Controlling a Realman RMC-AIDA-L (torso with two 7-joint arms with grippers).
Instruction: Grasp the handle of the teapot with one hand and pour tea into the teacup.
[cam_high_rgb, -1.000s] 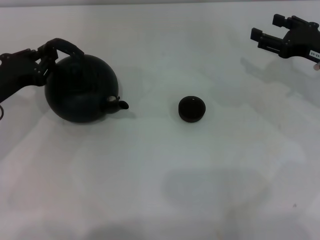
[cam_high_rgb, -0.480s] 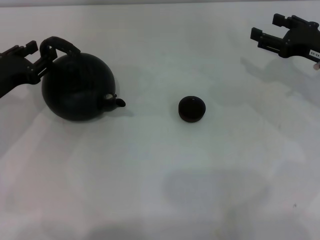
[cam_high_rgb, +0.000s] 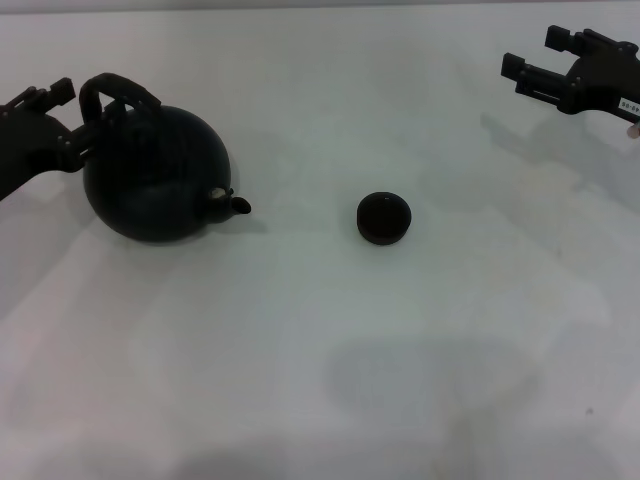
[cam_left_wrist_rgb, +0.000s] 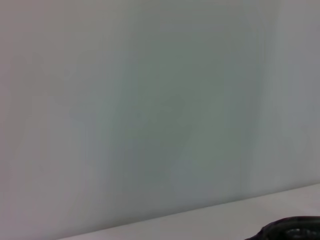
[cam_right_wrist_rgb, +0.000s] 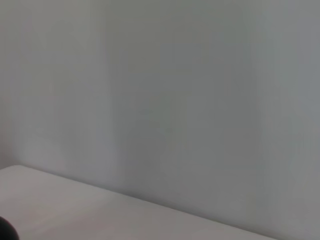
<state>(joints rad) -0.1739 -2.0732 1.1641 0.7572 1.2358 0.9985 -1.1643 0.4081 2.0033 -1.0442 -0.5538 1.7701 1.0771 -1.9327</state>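
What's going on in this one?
The left gripper sits against the handle of the teapot, which stands on the white table with its spout toward the teacup. Whether it has clamped the handle is unclear. Nothing is being poured yet. The right gripper hangs open at the far right, away from both.

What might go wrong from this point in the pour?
The left end effector sits at the far-left end of the handle, not its top, so a lifted teapot may swing or slip. The teacup is small and stands well right of the spout, so tea could miss it. The right end effector is parked far right.
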